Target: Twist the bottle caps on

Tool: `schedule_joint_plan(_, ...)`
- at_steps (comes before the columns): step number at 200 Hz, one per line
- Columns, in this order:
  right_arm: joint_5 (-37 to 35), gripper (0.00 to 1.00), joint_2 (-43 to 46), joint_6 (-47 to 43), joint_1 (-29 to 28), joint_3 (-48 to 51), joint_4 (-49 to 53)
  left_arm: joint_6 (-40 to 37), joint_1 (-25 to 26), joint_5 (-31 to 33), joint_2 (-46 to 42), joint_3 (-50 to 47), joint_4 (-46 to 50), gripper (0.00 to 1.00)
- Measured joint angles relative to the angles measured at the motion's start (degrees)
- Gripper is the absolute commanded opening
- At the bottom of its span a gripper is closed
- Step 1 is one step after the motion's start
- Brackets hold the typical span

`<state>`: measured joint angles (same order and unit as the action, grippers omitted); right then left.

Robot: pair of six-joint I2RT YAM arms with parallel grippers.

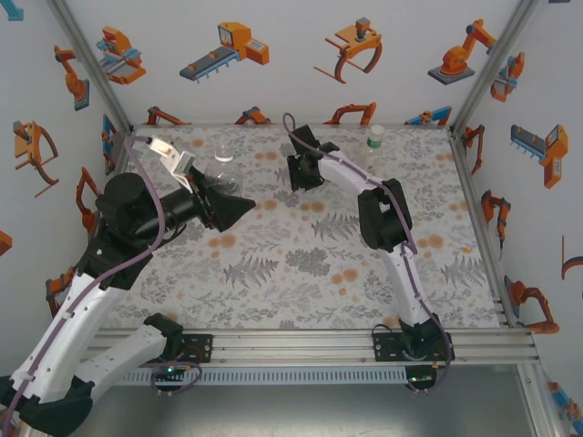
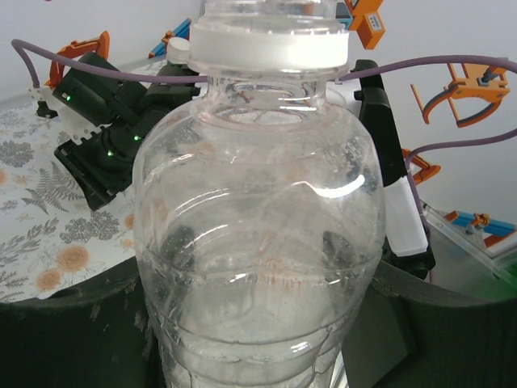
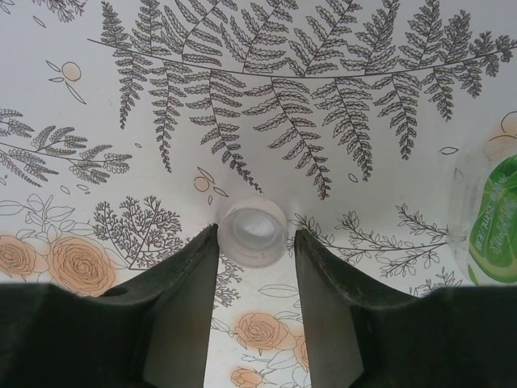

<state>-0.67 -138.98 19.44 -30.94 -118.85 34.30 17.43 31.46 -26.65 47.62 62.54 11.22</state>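
Observation:
My left gripper (image 2: 254, 271) is shut on a clear bottle (image 2: 258, 186) that stands upright and very close to the camera. The dark pads (image 2: 335, 242) show through its wall, and its white neck ring (image 2: 271, 44) is at the top edge, with the mouth cut off. My right gripper (image 3: 256, 234) hangs low over the table, its jaws either side of a small whitish bottle cap (image 3: 253, 233) lying open side up. The left finger touches the cap and the right finger stands a sliver off. In the top view the left gripper (image 1: 239, 208) is at mid-left and the right gripper (image 1: 305, 173) near the back centre.
A bottle with a green label (image 3: 489, 218) stands just right of the right gripper, and it is seen capped near the back wall (image 1: 374, 138). A clear bottle shape (image 1: 223, 155) shows just beyond the left gripper; it is the held one. The floral tabletop (image 1: 301, 264) lies open in front.

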Motion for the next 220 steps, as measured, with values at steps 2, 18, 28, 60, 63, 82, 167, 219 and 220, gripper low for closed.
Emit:
schedule_joint_plan(2,0.00,0.40,0.00,-0.02,0.00,0.00,0.00,0.00,0.00,0.04,-0.04,-0.02,0.00,0.00)
schedule_joint_plan(18,0.15,0.37,0.00,-0.17,0.00,-0.04,0.07,0.13,0.00,0.13,-0.20,-0.11,0.04,0.00)
schedule_joint_plan(28,0.15,0.35,0.00,-0.24,0.00,-0.04,0.20,0.15,0.00,0.13,-0.22,-0.11,0.04,0.00)
schedule_joint_plan(60,0.17,0.33,0.00,-0.98,0.00,-0.55,1.31,0.15,0.00,0.61,-0.24,-0.15,0.04,0.00)
schedule_joint_plan(63,0.17,0.33,0.02,-1.05,0.00,-0.55,1.29,0.15,0.00,0.72,-0.22,-0.17,0.04,0.00)
schedule_joint_plan(82,0.13,0.33,0.61,-1.25,-0.07,0.44,0.90,0.15,0.00,1.20,-0.17,-0.37,0.04,0.00)
schedule_joint_plan(167,-0.42,0.33,21.00,0.33,-2.91,23.61,-2.01,0.15,0.00,2.49,1.57,-2.40,-0.15,0.00)
schedule_joint_plan(219,-1.92,0.33,34.18,3.80,-7.67,39.60,-3.72,0.15,0.00,2.58,3.67,-2.84,-1.62,0.00)
schedule_joint_plan(220,-1.99,0.33,34.34,3.85,-7.78,39.82,-3.74,0.13,0.00,2.58,3.72,-2.84,-1.64,0.00)
